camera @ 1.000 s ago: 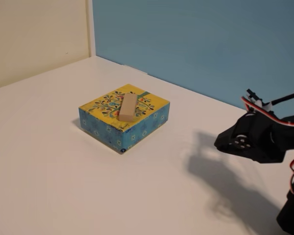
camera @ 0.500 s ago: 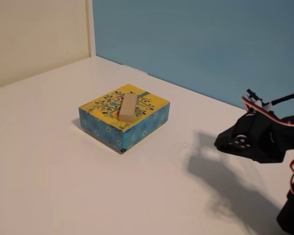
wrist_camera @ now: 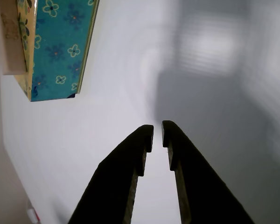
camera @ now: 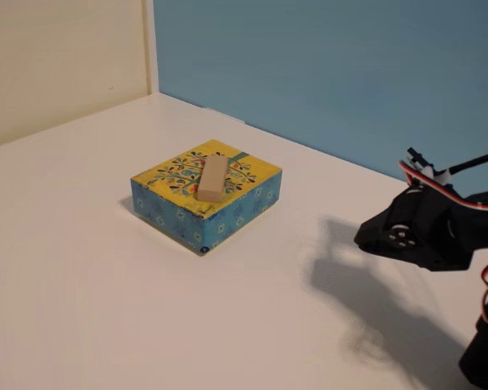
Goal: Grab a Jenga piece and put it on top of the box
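Fixed view: the Jenga piece [camera: 213, 178] is lying flat on the yellow patterned top of the box [camera: 232, 207], roughly centred and set diagonally. The box is sitting on the white table [camera: 89, 276]. The arm [camera: 427, 227] is standing at the right edge of the view, well apart from the box, casting a shadow on the table.

Wrist view: the gripper [wrist_camera: 157, 131] is hanging over bare table, fingers nearly pressed together with a thin gap showing, gripping nothing. The box's blue side is showing at upper left.
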